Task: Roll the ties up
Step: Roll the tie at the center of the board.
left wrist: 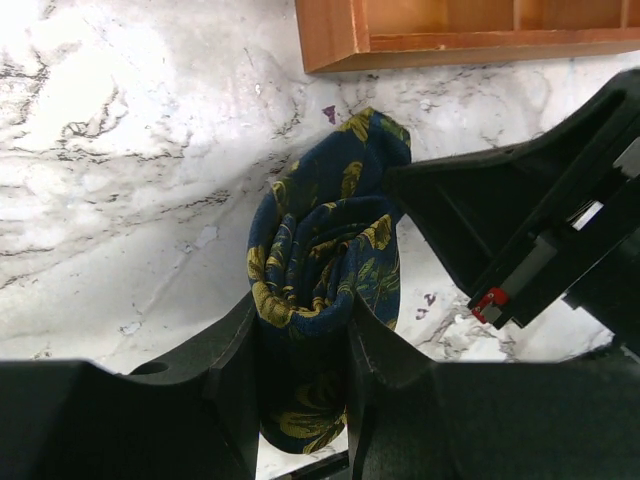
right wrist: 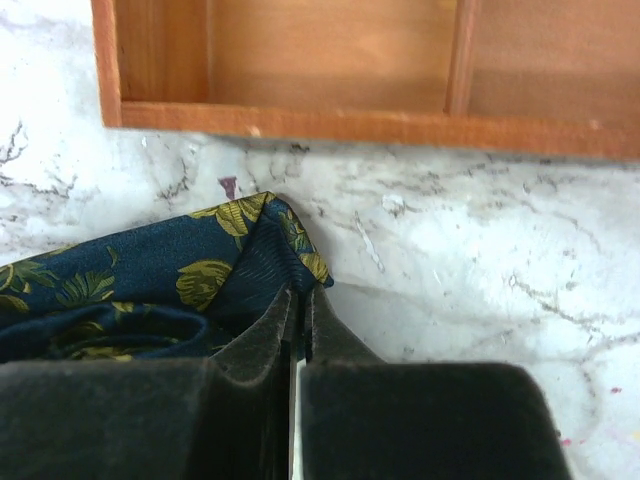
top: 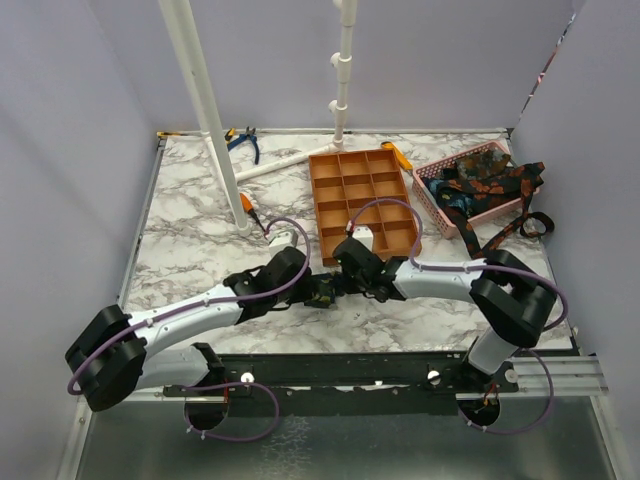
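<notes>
Tho lumpy, rolled fabric tie [left wrist: 325, 270]

Marble tabletop [top: 190, 250], pale lilac walls [top: 450, 60]

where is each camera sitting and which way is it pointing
top external: above and behind the bases, looking down on the marble table, orange tray and pink basket; left arm and right arm both show.
left wrist: low over the table, looking along its left fingers, gripping the rolled navy tie; the right arm's end enters at right.
right wrist: low, facing the tray's wall; its right fingers, shut, meet the tie's fold.
shared: both wrist views show the navy tie and the tray's near wall.
</notes>
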Available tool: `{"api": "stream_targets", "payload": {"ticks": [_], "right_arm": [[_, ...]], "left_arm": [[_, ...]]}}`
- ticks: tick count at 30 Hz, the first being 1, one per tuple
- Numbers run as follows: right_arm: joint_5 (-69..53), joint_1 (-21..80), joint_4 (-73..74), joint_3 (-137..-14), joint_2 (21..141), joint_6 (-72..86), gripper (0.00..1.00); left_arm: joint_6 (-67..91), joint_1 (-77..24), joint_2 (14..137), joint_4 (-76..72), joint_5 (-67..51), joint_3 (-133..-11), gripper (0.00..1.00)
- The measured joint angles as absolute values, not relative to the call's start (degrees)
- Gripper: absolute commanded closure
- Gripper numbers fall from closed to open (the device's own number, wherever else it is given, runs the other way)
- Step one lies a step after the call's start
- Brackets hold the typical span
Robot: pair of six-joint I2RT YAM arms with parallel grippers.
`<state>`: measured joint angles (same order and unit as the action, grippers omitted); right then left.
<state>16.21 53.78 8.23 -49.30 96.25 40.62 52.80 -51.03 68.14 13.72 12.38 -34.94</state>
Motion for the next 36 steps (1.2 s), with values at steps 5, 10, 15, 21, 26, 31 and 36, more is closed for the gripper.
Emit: {"api": "stream_targets", "payload": {"ticks": [5, 10, 15, 21, 26, 31, 36], "right_arm": [[15.1, 54.1, 5.6, -44.3, 92.5, 43.5, 1.0], [13.5, 55.1, 5.2, -41.9, 90.3, 45.5, 1.0], [13.1, 57.5, 6.7, -41.5, 89.3, 46.5, 1.0], [13.2, 60.5, 10.3, -41.3, 87.8, 48.2, 0.89], [13.5, 61.1, 14.8, -40.6, 85.2, 50.6, 0.62], [15.0, 61.2, 21.8, -41.0, 82.8, 51.6, 0.52], [18.0, 61.2, 28.1, -41.0, 80.5, 51.7, 0.51]], "left_arm": [[54.7, -51.0, 64.7, 12.4, 12.4, -32.8, 1.0], [56.8, -50.6, 64.1, 11.1, 12.4, -30.6, 1.0], [57.6, -50.3, 64.9, 10.6, 12.3, -30.1, 1.0], [57.4, -50.3, 68.0, 10.6, 11.9, -30.4, 1.0], [56.0, -50.3, 70.5, 11.5, 11.4, -32.4, 1.0], [52.4, -50.2, 72.6, 15.4, 12.9, -36.4, 1.0], [47.6, -50.2, 74.8, 22.3, 16.6, -42.0, 1.0]]}}
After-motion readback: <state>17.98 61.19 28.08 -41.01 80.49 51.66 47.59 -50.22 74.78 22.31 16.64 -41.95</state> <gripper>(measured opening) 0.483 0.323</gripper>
